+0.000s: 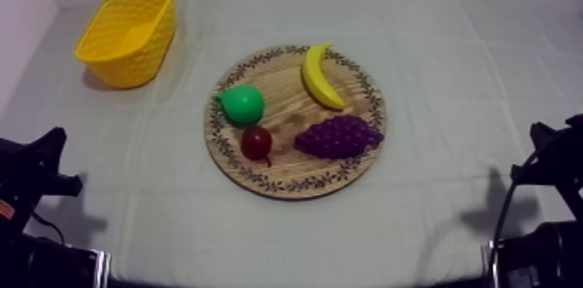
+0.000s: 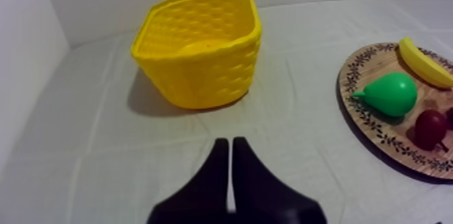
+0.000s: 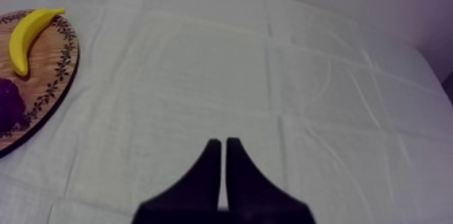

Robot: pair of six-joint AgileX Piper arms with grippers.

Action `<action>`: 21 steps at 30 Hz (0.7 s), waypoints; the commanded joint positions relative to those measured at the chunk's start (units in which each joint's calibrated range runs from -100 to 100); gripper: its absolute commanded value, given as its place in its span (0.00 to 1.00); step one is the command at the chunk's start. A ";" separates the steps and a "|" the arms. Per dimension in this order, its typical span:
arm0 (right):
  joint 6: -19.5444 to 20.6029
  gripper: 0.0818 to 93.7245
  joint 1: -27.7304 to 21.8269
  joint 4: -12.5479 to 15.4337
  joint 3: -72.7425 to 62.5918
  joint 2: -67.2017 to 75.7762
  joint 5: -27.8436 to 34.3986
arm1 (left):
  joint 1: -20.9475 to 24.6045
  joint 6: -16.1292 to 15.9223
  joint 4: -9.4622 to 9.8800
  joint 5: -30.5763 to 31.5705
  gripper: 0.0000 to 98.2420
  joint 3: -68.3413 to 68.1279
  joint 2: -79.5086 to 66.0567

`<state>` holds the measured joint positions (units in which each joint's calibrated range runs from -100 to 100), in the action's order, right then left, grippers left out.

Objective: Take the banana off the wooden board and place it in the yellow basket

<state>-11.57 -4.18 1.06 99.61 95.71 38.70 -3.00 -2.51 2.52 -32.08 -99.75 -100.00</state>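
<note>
My left tool and right tool are held above the table, fingers together, empty.
The banana lies at the wooden board's far side; the yellow basket stands far left on the table.

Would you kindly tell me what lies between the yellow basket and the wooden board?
That stretch is bare: nothing but the grey-white cloth lies between the yellow basket and the wooden board, as the top view and the left wrist view both show.

One each: banana, pear, bunch of grapes, small red fruit, wooden board, yellow basket.
</note>
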 commanded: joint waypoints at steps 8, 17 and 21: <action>0.02 0.00 -0.03 -0.01 0.05 0.05 0.01 | 0.28 -0.33 -0.16 -0.01 0.00 -0.03 0.00; 0.02 0.00 -0.03 -0.01 0.05 0.05 0.01 | 0.28 -0.45 -0.24 -0.01 0.00 -0.03 0.00; 0.02 0.00 -0.03 -0.01 0.05 0.05 0.01 | 0.28 -0.39 -0.24 -0.01 0.00 -0.03 0.00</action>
<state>-11.57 -4.18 1.06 99.61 95.71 38.70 -2.72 -2.90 2.29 -32.08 -99.75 -100.00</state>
